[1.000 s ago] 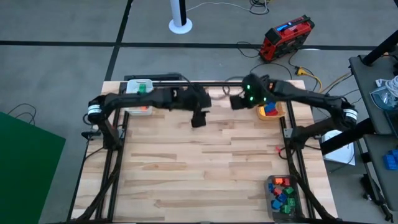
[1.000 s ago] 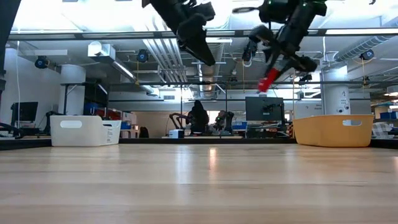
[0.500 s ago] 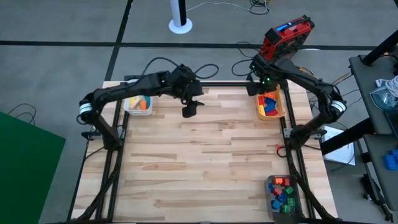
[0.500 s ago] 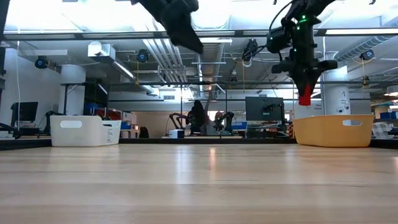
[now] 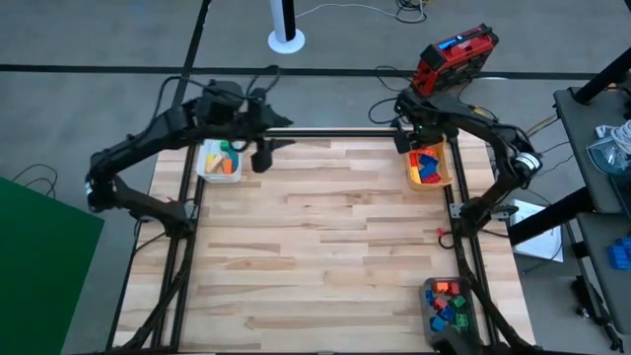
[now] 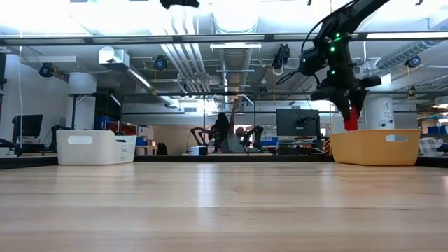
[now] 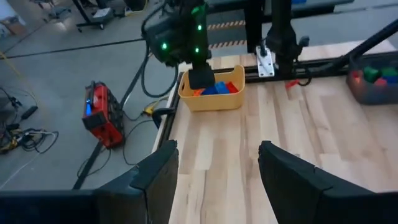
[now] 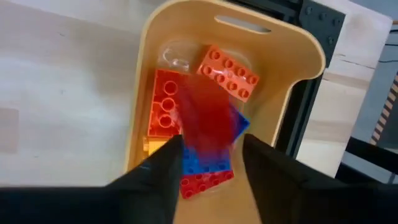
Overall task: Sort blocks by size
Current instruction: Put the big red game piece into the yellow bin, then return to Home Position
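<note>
three bins stand on the wooden table. the orange-yellow bin sits at the upper right of the high view, the white bin at the upper left, and the grey bin at the lower right. two arms are in view.

the right gripper hangs directly over the orange-yellow bin, its fingers spread a little, with a blurred red block between them; whether it is gripped or falling i cannot tell. in the low view that red block shows just above the bin's rim. at least four blocks lie inside the bin: an orange one, a red one, a blue one and another red one at the near end.

the left gripper is beside the white bin, over the table's upper left, jaws spread with nothing between them. that bin holds a few blocks, green and orange among them. the grey bin holds a heap of red, blue and green blocks, too small to count.
</note>
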Robot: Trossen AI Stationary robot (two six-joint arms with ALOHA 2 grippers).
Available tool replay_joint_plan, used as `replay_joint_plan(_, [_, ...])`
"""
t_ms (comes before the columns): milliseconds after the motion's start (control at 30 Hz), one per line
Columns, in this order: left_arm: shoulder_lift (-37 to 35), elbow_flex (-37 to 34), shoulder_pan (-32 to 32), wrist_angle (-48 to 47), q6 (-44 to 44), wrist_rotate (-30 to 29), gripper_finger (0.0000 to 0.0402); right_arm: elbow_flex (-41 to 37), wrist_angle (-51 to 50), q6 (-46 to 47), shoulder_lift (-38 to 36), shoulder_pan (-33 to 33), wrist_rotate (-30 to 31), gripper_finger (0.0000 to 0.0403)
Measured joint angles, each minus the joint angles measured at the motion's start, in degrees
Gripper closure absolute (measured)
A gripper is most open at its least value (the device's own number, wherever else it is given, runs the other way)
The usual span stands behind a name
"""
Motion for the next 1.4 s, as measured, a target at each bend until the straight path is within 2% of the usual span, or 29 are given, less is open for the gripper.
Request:
replay_joint_plan(133, [-2.92, 0.0, 0.02, -1.49, -2.15, -0.39, 0.0203, 0.2, -0.12, -0.24, 1.6, -0.31, -0.19, 0.0207])
replay_joint_plan(267, [-5.03, 0.0, 0.02, -3.88, -4.26, -1.96, 0.0203, 0.2, -0.33, -1.19, 0.73, -0.21, -0.53, 0.0172])
replay_joint_plan(500, [-5.9, 0.0, 0.02, -9.09, -11.8, -2.22, 0.0203, 0.22, 1.19, -2.91, -9.09, 5.67, -0.67, 0.014])
replay_joint_plan(633, [-5.47, 0.0, 0.02, -10.05, -25.14, -1.43, 0.0203, 0.19, 4.52, -3.06, -18.52, 14.65, -1.08, 0.013])
replay_joint_plan(733, [-5.96, -0.07, -0.34, -8.92, -26.38, 1.36, 0.0203, -1.3, 14.75, -3.14, -26.54, 24.44, -1.25, 0.0124])
replay_joint_plan(867, [-9.75, -1.35, -0.46, -2.62, -24.32, 6.1, 0.0203, -7.25, 34.29, -5.34, -35.96, 37.66, -1.33, 0.0116])
replay_joint_plan(967, [-14.76, -5.7, -0.8, 4.47, -25.04, 10.16, 0.0203, -13.47, 47.67, -7.83, -41.07, 44.95, -1.41, 0.011])
replay_joint_plan(1067, [-20.55, -11.62, -2.37, 8.31, -26.28, 11.56, 0.0203, -19.26, 53.78, -11.62, -44.72, 49.52, -1.48, 0.0104])
replay_joint_plan(1400, [-39.38, -32.62, -2.61, 24.38, -23.91, 11.54, 0.0203, -32.18, 61.69, -16.23, -57.53, 50.97, -1.74, 0.0086])
